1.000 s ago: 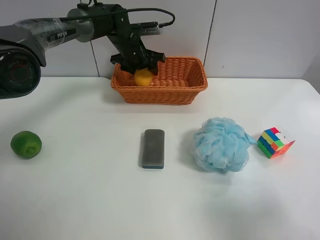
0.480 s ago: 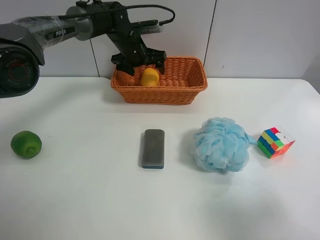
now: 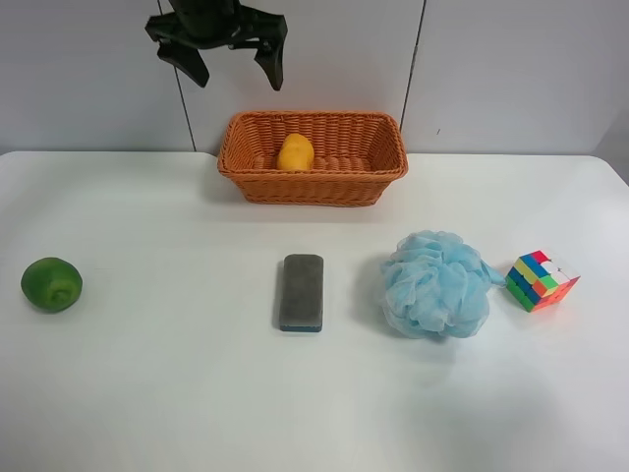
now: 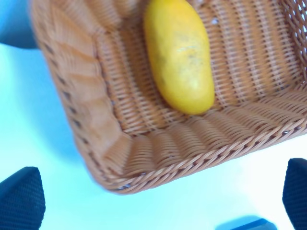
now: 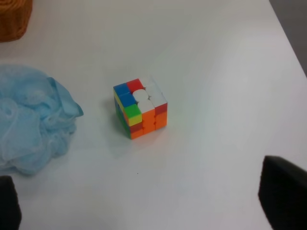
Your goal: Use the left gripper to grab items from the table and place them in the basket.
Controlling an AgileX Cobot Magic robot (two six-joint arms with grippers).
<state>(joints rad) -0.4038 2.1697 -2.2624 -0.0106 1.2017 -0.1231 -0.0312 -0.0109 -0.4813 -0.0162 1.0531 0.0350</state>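
My left gripper (image 3: 236, 71) is open and empty, high above the left end of the wicker basket (image 3: 313, 187). The yellow-orange fruit (image 3: 295, 152) lies inside the basket. The left wrist view looks down on the fruit (image 4: 180, 52) and the basket rim (image 4: 158, 148) between the fingertips (image 4: 19, 196). On the white table (image 3: 147, 393) lie the green fruit (image 3: 51, 284), the grey block (image 3: 302, 291), the blue pouf (image 3: 434, 283) and the puzzle cube (image 3: 541, 279). My right gripper (image 5: 144, 201) is open off to the side of the cube and the pouf (image 5: 29, 120).
A grey panelled wall (image 3: 511, 69) stands right behind the basket. The table's far edge runs along it. A corner of the basket (image 5: 14, 17) shows in the right wrist view. The table's right edge (image 5: 288, 43) is close to the cube.
My left gripper let go of the yellow-orange fruit in the basket, opened, and rose up and to the left, well above the basket. The fruit now lies in the basket. Other items have not moved.
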